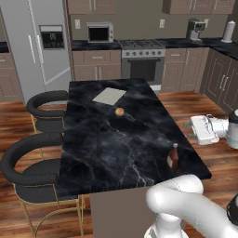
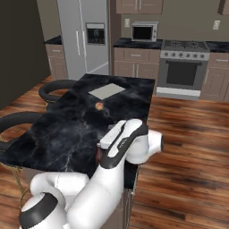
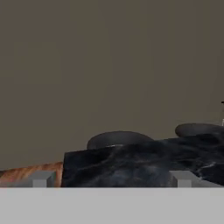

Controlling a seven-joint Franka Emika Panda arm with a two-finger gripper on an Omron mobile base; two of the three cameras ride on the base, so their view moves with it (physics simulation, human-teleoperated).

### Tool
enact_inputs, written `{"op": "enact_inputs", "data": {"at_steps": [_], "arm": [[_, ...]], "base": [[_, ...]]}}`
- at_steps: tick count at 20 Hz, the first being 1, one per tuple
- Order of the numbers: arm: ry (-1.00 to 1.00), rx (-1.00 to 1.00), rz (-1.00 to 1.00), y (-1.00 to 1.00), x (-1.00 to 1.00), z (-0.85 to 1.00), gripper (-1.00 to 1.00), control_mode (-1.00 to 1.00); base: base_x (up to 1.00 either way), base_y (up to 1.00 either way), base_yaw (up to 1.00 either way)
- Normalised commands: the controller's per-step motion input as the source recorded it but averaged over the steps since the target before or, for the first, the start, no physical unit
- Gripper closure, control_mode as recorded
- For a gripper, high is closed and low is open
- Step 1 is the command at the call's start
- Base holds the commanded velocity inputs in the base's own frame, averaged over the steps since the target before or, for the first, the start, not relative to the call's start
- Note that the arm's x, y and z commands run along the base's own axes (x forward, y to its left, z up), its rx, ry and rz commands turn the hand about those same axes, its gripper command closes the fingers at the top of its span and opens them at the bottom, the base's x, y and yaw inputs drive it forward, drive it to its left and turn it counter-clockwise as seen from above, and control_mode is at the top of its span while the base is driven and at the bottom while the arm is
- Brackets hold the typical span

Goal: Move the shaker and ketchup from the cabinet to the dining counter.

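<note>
The ketchup (image 1: 174, 155), a small dark reddish bottle, stands upright on the dining counter (image 1: 116, 139) near its front right edge. In the right base view the ketchup (image 2: 98, 154) peeks out from behind my arm. My gripper (image 1: 190, 130) hangs just off the counter's right side, a little beyond the bottle, pointing across the black marble. It is open, and the hand view shows nothing between the gripper (image 3: 111, 178) tips, only the counter's edge (image 3: 131, 162). The shaker is out of view. Brown wall cabinets (image 1: 90, 5) line the far wall, doors shut.
A pale mat (image 1: 109, 95) and a small orange round thing (image 1: 119, 112) lie on the counter's far half. Two black stools (image 1: 44, 109) stand along its left side. Fridge (image 1: 39, 46), microwave (image 1: 100, 33) and oven (image 1: 142, 60) are at the back wall.
</note>
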Motion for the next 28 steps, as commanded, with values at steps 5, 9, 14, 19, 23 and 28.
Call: {"op": "enact_inputs", "data": {"at_steps": [5, 9, 14, 19, 23, 28], "arm": [[0.02, -0.14, -0.47, 0.05, 0.0, 0.38, -1.0, -1.0], [0.06, -0.19, -0.44, 0.0, 0.0, 0.57, -1.0, -1.0], [0.12, -0.25, -0.43, 0.08, 0.0, 0.46, -1.0, -1.0], [0.27, -0.26, -0.39, 0.44, 0.01, 0.3, -1.0, -1.0], [0.4, -0.2, -0.37, 0.54, 0.09, 0.48, -1.0, -1.0], [0.43, -0.15, -0.36, 0.39, 0.17, 0.57, -1.0, -1.0]], "base": [[0.0, 0.0, 0.0], [0.0, 0.0, 0.0], [0.0, 0.0, 0.0], [0.0, 0.0, 0.0], [0.0, 0.0, 0.0], [0.0, 0.0, 0.0]]}}
